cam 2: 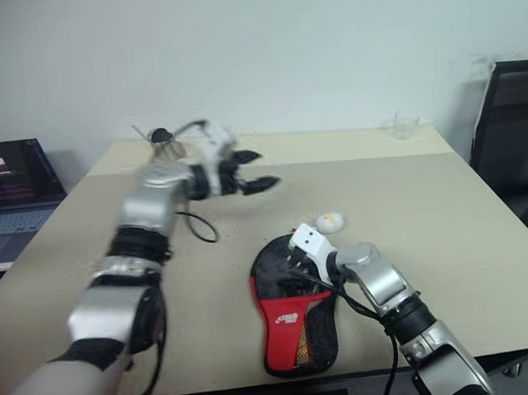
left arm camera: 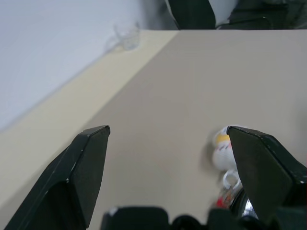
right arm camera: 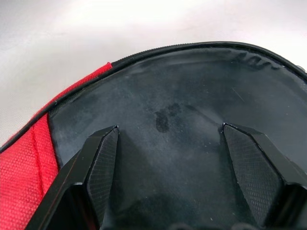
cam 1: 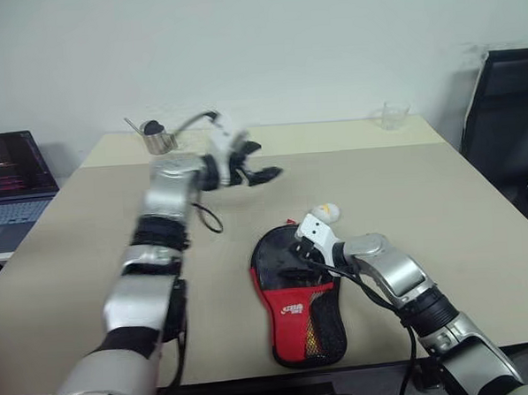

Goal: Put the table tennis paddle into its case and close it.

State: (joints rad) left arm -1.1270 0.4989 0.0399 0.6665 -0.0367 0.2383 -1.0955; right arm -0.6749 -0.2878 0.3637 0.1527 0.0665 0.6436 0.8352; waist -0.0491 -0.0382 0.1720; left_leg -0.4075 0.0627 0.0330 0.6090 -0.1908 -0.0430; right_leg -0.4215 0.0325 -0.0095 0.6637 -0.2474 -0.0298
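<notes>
The case (cam 1: 297, 318) lies flat near the table's front edge, its red part with the white logo toward me and its black round part farther away. In the right wrist view a smooth black face (right arm camera: 187, 91), seemingly the table tennis paddle's rubber, sits inside the case's black rim and red fabric (right arm camera: 26, 167). The handle is hidden. My right gripper (cam 1: 299, 249) hangs open right over that black round part. My left gripper (cam 1: 260, 160) is open and empty, raised in the air over the table's middle, well apart from the case. A white-yellow charm (cam 1: 326, 213) lies by the case's far edge.
A metal cup (cam 1: 160, 141) stands at the table's far left and a clear glass (cam 1: 391, 116) at the far right. A laptop (cam 1: 11, 180) sits off the left side. A black chair (cam 1: 507, 105) stands to the right.
</notes>
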